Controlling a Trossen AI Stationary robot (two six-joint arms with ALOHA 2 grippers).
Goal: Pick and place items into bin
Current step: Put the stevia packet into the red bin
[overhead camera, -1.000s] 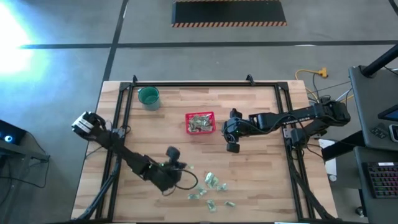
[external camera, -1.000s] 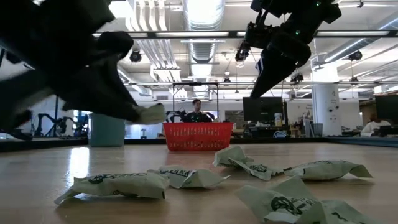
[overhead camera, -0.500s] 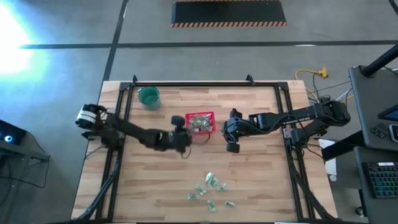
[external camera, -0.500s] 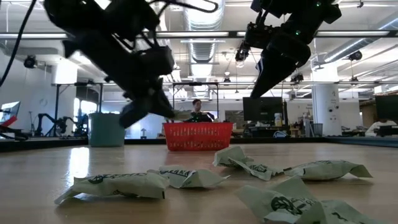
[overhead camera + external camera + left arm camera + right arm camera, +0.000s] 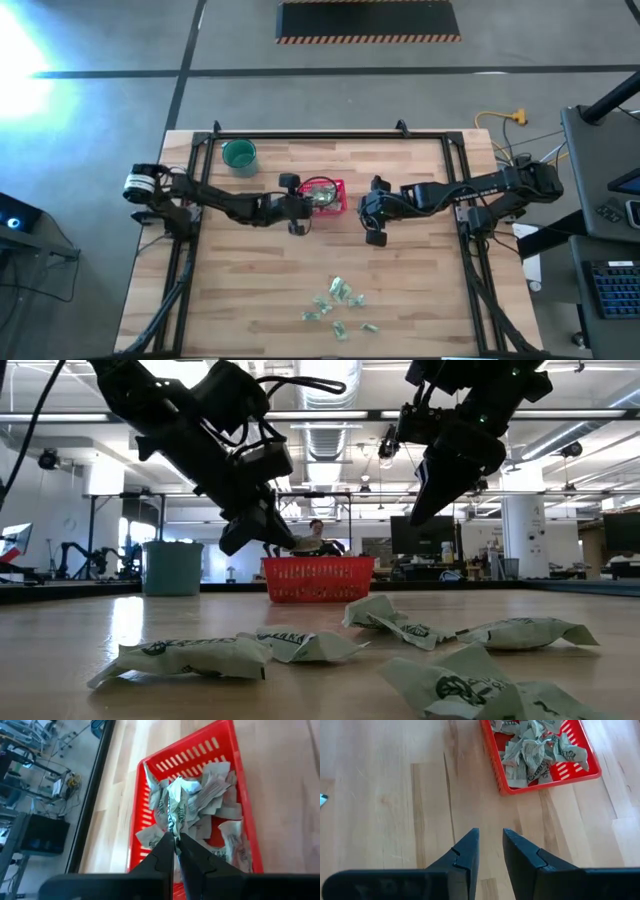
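Crinkly packet [image 5: 176,810] pinched by left end effector [image 5: 176,841], clearest in wrist view.

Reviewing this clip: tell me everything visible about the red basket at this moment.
The red basket is a small rectangular bin of what looks like plastic, with slotted mesh-like walls and a raised rim. It sits upright on the wooden table, toward the far middle, between the two arms. Many crumpled pale green-and-white packets lie piled inside. The left claw hangs over its open top, shut on one packet, without visibly touching the basket. The right claw hovers beside it over bare wood, apart from it.
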